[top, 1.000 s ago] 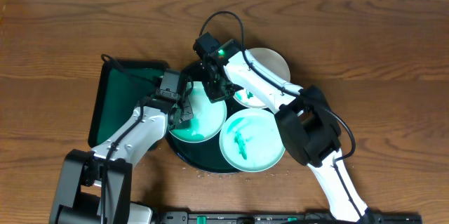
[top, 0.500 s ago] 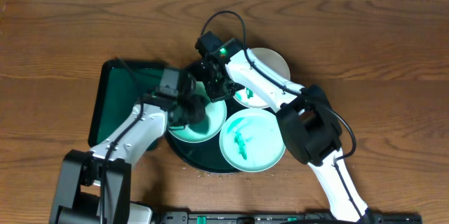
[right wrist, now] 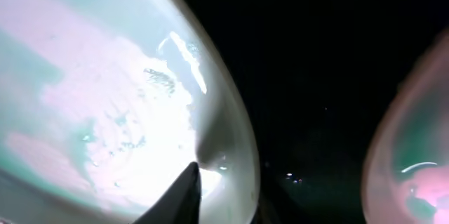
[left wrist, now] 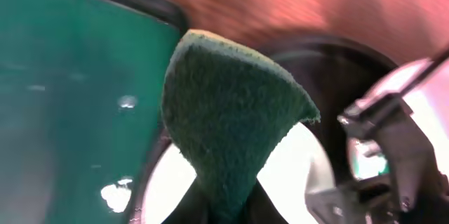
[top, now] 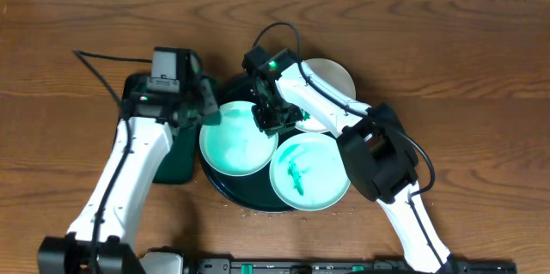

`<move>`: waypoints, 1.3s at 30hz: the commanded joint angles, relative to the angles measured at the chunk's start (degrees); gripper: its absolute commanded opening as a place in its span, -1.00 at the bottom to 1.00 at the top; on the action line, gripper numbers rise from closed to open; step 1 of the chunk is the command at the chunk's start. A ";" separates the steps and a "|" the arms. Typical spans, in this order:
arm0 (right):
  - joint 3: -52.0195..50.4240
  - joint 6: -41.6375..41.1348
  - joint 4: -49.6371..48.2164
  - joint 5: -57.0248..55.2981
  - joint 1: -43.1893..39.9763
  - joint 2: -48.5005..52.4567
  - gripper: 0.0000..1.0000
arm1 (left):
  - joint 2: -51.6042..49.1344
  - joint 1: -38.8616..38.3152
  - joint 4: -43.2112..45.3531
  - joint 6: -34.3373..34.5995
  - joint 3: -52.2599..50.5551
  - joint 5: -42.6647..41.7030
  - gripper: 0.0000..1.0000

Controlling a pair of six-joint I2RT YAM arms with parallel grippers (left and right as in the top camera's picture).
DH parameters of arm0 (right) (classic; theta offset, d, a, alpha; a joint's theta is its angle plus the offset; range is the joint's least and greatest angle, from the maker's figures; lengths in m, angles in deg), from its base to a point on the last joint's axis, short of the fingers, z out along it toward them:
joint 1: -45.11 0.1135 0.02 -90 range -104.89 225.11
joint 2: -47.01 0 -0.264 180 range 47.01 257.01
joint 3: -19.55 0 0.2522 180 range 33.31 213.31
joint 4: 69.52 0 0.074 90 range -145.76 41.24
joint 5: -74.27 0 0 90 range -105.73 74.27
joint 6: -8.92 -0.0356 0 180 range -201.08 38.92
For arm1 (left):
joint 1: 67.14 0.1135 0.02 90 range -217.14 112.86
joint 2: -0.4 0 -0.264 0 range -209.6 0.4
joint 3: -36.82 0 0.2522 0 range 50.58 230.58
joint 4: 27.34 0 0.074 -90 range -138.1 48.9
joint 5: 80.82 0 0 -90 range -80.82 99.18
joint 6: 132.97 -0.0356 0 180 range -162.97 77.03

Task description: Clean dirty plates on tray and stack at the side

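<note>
The round black tray (top: 225, 190) holds two mint-green plates. The left plate (top: 234, 143) shows a faint teal film. The front plate (top: 309, 171) has a teal smear. The white plate (top: 337, 78) lies at the back right, partly under my right arm. My right gripper (top: 270, 120) is closing on the left plate's right rim; this rim (right wrist: 223, 134) shows in the right wrist view with one finger (right wrist: 184, 194) on the inner side. My left gripper (top: 204, 111) is shut on a dark green sponge (left wrist: 231, 104) and holds it above the plate's upper left edge.
A rectangular dark green tray (top: 168, 149) lies left of the black tray, under my left arm; it also shows in the left wrist view (left wrist: 70, 97). Brown wooden table (top: 464, 68) surrounds everything. Water drops sit by the black tray's front rim.
My left gripper has lifted off the left plate with the sponge and swung up and back, uncovering the plate. My right gripper has opened a little and moved frontward along the plate's rim.
</note>
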 commanded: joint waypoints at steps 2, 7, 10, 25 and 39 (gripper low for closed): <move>-1.66 -2.69 -1.20 -3.30 0.26 0.63 -0.75 | 1.42 2.95 -4.68 -0.83 2.29 10.62 -0.86; -1.60 -2.60 -1.92 -3.91 0.28 0.61 -0.97 | 0.59 6.69 -8.87 -0.81 2.29 12.85 -0.85; 0.04 -0.72 -2.21 -4.17 0.17 0.46 -0.98 | 0.59 9.44 -9.09 -0.52 2.29 12.83 -0.86; 2.49 5.51 -0.70 -38.97 5.64 -11.85 -0.98 | 0.59 16.02 -9.60 0.33 2.29 11.10 -0.86; 2.49 1.38 3.08 -79.80 20.94 -17.73 -0.98 | 0.59 16.02 -9.62 0.33 2.27 11.08 -0.85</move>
